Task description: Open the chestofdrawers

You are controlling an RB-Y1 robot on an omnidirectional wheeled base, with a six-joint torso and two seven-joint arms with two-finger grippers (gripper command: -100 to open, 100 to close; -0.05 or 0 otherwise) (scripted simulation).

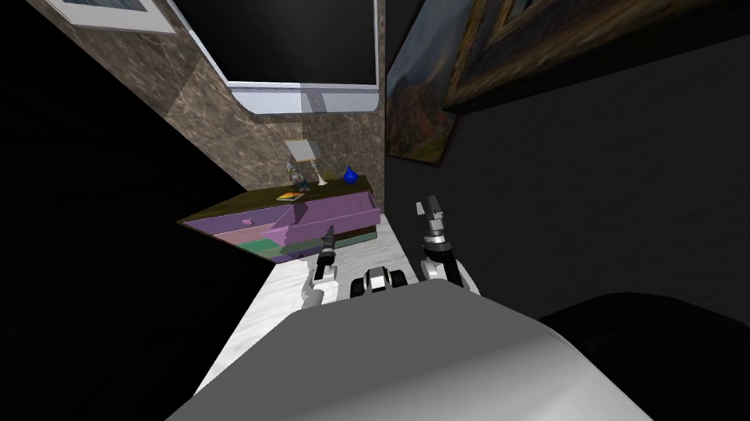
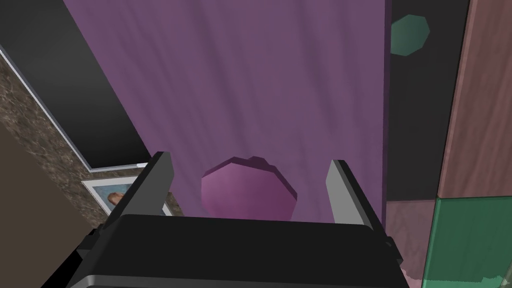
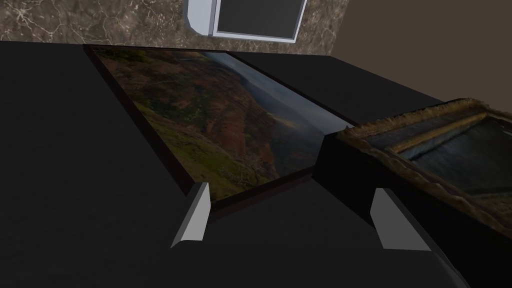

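The chest of drawers (image 1: 233,225) has a dark top and purple, pink and green drawer fronts. Its upper purple drawer (image 1: 334,213) stands pulled out toward me. My left gripper (image 1: 330,237) is at that drawer's front. In the left wrist view the left gripper (image 2: 250,161) is open, and a rounded purple knob (image 2: 247,192) sits between its fingers (image 2: 159,180) without touching them. The purple drawer front (image 2: 240,90) lies behind the knob. My right gripper (image 1: 430,210) is raised to the right of the chest, and in its own view it (image 3: 291,189) is open and holds nothing.
On the chest top stand a small lamp (image 1: 307,156), a blue vase (image 1: 350,175), a figurine (image 1: 293,174) and a flat book (image 1: 290,196). A green knob (image 2: 410,34) and a green drawer front (image 2: 470,240) lie beside the purple one. A pale floor (image 1: 291,301) runs to the chest. Framed paintings (image 1: 417,117) hang on the dark right wall.
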